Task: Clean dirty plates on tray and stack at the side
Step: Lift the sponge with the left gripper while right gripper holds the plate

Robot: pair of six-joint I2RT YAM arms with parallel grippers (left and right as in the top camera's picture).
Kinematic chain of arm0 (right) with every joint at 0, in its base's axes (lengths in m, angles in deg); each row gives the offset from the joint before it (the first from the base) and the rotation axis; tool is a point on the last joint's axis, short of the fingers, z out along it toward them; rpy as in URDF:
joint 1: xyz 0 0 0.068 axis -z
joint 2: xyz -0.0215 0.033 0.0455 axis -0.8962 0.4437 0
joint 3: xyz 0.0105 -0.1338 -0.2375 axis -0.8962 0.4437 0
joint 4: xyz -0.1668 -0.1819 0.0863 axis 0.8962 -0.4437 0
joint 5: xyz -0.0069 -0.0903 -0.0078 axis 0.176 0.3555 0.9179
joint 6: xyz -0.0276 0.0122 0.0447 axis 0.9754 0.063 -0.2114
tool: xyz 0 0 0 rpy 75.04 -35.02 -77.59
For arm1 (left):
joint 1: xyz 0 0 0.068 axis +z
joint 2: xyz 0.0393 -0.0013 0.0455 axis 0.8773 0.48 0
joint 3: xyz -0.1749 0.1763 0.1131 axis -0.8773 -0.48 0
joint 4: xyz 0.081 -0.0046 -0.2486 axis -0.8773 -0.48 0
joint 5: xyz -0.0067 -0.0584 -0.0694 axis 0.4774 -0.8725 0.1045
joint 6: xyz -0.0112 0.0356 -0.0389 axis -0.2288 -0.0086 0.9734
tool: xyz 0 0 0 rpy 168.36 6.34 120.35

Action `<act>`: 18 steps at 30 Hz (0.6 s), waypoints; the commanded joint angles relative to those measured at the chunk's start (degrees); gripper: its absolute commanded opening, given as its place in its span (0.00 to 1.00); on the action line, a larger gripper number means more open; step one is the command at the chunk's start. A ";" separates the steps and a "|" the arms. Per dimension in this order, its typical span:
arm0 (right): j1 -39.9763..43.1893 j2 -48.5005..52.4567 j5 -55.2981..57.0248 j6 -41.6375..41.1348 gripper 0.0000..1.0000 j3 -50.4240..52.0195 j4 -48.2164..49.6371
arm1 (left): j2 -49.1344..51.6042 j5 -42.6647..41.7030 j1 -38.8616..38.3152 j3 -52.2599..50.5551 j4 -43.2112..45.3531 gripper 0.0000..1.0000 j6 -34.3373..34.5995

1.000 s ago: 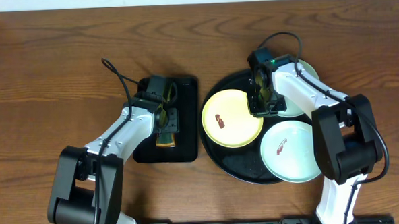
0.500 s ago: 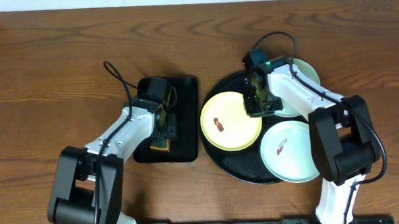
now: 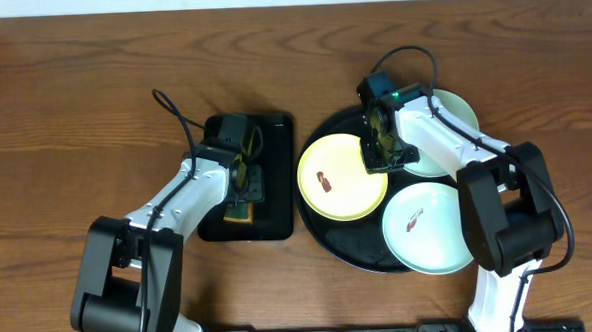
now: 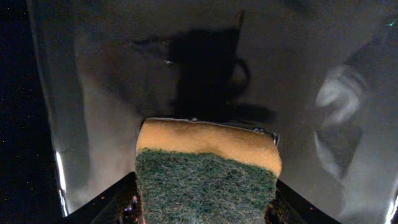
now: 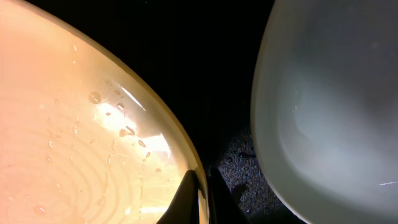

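R fingers [image 5: 183, 208] clenched on yellow plate's [image 3: 337, 179] thin right rim; glossy, wet w/ droplets. Plate sat on round black tray [image 3: 352, 252], reaching its left rim. 2 mint plates [image 3: 426, 227] crowded the rest, gaps narrow. L fingers [image 4: 115, 208] gripped sponge [image 4: 205, 168], orange foam w/ green scrub face, over small glossy tray [image 3: 278, 202]. Open wood-grain counter [image 3: 73, 96] left & behind.

Left arm [image 3: 192, 191] reaching forward, jaws clamped on sponge [image 4: 205, 168]; right arm [image 3: 445, 139] bent inward, jaws pinching yellow plate [image 3: 343, 199] rim.
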 commanded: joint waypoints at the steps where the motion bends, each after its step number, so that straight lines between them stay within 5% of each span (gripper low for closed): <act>1: -0.48 -0.13 1.70 -2.29 0.01 -0.24 0.57 | 0.66 0.50 0.07 -0.42 0.00 0.62 0.70; 6: -0.42 -0.13 1.73 -2.03 0.11 -0.26 0.33 | 0.66 0.50 0.07 -0.42 -0.15 0.62 0.70; 18: 0.13 -0.13 3.19 -2.03 0.11 -0.26 0.52 | 0.66 0.52 0.09 -0.50 -1.92 0.57 0.68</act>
